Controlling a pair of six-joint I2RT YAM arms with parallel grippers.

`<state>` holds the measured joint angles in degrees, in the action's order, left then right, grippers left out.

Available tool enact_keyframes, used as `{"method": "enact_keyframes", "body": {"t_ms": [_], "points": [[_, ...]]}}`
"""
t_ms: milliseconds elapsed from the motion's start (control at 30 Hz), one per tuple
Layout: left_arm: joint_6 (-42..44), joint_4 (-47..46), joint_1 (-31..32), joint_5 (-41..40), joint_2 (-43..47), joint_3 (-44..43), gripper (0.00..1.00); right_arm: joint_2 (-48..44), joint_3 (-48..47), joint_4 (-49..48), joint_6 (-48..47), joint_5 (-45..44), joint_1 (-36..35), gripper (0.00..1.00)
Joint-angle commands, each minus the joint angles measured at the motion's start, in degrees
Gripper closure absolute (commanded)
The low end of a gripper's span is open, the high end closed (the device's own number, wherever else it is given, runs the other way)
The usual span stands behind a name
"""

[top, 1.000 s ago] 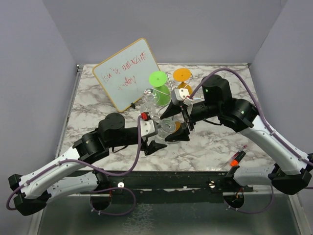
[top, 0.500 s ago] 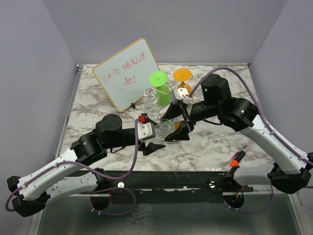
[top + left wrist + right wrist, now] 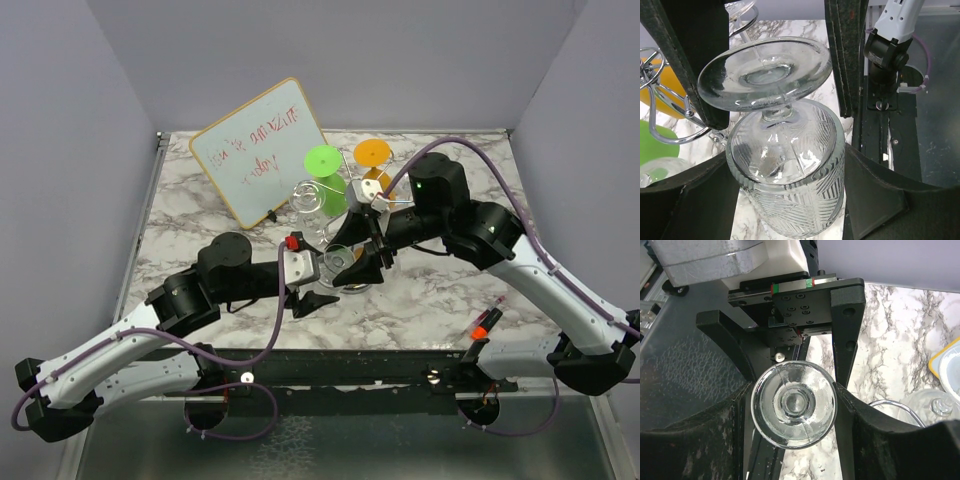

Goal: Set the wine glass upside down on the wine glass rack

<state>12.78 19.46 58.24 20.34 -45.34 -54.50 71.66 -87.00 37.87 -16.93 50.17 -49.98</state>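
Wine glass (image 3: pixel 785 165) inverted in the air, just beside the rack (image 3: pixel 676 106). Left pincer (image 3: pixel 790 200) pinches its bowl. Right pincer (image 3: pixel 792 390) flanks the foot; pinching or not, cannot tell. Left should release only once right grips squarely.

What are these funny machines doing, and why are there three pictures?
They are two robot arms with two-finger grippers. One picture looks down from above; the other two come from wrist cameras. On the table stand a whiteboard and a shiny wire rack, with a green glass, an orange glass and a clear glass at it. The left gripper holds a wine glass upside down by its bowl. The right gripper has its fingers either side of the foot; I cannot tell whether it squeezes.
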Motion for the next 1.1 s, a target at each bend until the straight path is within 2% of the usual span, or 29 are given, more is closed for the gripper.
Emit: {"method": "enact_keyframes", "body": {"t_ms": [0, 133, 233, 667, 1067], "points": [[-2.0, -2.8, -0.1, 0.7, -0.2, -0.5, 0.73, -1.2, 1.3, -3.6, 2.2, 0.5, -0.7, 0.68], [-5.1, -4.7, -0.1, -0.4, 0.4, 0.5, 0.45, -1.8, 1.6, -5.3, 3.5, -0.6, -0.7, 0.76], [-7.2, -7.3, -0.1, -0.4, 1.4, 2.4, 0.37, -2.9, 2.6, -8.0, 5.0, -1.2, -0.7, 0.78], [-14.5, -11.6, -0.1, -2.7, 2.4, 6.3, 0.19, -6.5, 5.4, -12.9, 7.5, -0.3, -0.7, 0.81], [-16.0, -13.0, -0.1, -2.4, 4.5, 8.6, 0.16, -7.0, 5.6, -12.8, 7.4, -1.1, -0.7, 0.81]]}}
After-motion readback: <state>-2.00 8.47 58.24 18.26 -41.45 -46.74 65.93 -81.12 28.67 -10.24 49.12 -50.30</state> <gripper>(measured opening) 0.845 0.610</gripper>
